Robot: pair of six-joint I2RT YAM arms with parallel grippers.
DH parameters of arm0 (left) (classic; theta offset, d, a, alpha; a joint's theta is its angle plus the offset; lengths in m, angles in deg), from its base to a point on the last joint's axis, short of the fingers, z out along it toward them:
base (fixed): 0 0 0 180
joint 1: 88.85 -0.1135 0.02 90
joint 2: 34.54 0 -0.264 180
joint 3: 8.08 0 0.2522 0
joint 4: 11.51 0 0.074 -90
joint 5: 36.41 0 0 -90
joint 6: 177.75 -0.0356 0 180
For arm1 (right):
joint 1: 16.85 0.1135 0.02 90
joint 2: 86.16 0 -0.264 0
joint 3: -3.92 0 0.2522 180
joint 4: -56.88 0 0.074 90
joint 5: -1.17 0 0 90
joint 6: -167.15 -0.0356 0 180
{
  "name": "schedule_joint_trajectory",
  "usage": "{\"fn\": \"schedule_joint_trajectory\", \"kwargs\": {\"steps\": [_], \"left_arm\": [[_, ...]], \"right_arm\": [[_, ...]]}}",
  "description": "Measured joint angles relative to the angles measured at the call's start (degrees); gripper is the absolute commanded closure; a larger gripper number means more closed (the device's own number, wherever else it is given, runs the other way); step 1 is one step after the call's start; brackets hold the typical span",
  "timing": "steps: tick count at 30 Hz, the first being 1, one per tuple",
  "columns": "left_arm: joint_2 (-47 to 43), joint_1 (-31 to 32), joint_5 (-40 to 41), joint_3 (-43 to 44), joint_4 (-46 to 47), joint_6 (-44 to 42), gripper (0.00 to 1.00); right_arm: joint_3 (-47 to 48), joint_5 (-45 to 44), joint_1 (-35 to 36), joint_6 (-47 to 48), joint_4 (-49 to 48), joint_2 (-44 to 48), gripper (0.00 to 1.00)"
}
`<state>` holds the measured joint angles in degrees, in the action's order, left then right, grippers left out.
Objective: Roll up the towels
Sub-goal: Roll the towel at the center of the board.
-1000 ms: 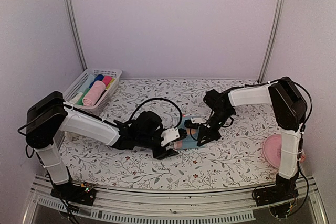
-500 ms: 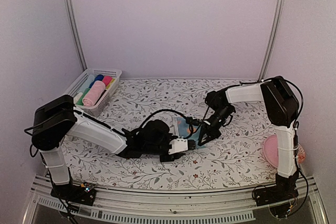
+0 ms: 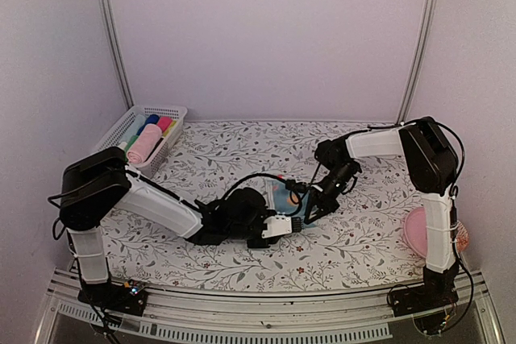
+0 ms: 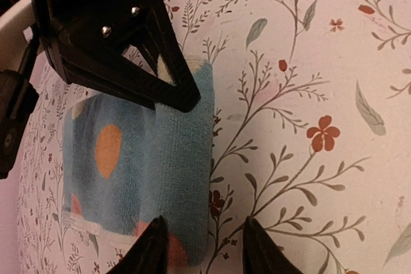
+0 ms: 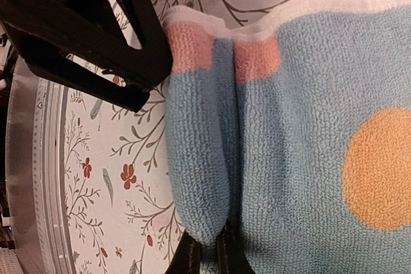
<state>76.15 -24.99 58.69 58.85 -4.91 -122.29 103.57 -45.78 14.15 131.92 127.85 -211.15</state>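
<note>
The light blue towel (image 3: 282, 195) with orange spots lies mid-table, one edge curled into a small roll (image 4: 189, 158). My right gripper (image 5: 205, 256) is shut, pinching that rolled fold at one end; in the left wrist view its tip (image 4: 185, 99) rests on the roll. At the other end my left gripper (image 4: 202, 248) stands open astride the roll, with one fingertip over the towel (image 4: 135, 158) and the other on the tablecloth. A black left finger (image 5: 96, 36) shows beside the towel (image 5: 308, 126) in the right wrist view. The pale pink towel (image 3: 145, 143) lies rolled in the basket.
A white basket (image 3: 129, 122) at the back left holds coloured cloth tubes. A round pink plate (image 3: 419, 230) sits at the right edge by the right arm's base. Both arms (image 3: 161, 203) (image 3: 379, 144) reach in over the flowered tablecloth.
My left gripper slid right to the towel's near end and its jaws narrowed. The right gripper drew slightly nearer with the fold still pinched.
</note>
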Motion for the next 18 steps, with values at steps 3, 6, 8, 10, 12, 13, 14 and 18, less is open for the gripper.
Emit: {"fn": "schedule_joint_trajectory", "kwargs": {"steps": [3, 6, 8, 10, 12, 13, 14, 18], "left_arm": [[1.1, 0.0, 1.5, 0.7, 0.4, -0.2, 0.6], [3.4, 0.0, 2.7, 1.4, 1.1, -0.4, 0.6], [3.8, 0.0, 3.2, 1.7, 1.8, -0.4, 0.6], [3.9, 0.0, 3.6, 1.8, 1.7, -0.4, 0.61], [4.2, 0.1, 4.2, 2.1, 1.7, -0.3, 0.63], [4.4, 0.1, 4.5, 2.4, 1.7, -0.2, 0.64], [4.8, 0.0, 4.8, 2.8, 1.6, 0.0, 0.66], [6.2, -0.2, 6.1, 4.3, 1.3, 0.8, 0.82]], "right_arm": [[0.0, 0.0, 0.0, 0.0, 0.0, 0.0, 0.97], [0.0, 0.0, 0.0, 0.0, 0.1, 0.0, 0.97], [0.0, 0.0, 0.0, 0.0, 0.1, 0.0, 0.97], [0.1, 0.0, 0.0, 0.0, 0.2, -0.1, 0.97], [0.1, 0.0, 0.0, 0.0, 0.2, -0.2, 0.96], [0.2, 0.0, -0.1, 0.0, 0.3, -0.2, 0.96], [0.2, 0.0, -0.1, 0.0, 0.3, -0.3, 0.96], [0.4, 0.0, -0.2, 0.1, 0.7, -0.5, 0.94]]}}
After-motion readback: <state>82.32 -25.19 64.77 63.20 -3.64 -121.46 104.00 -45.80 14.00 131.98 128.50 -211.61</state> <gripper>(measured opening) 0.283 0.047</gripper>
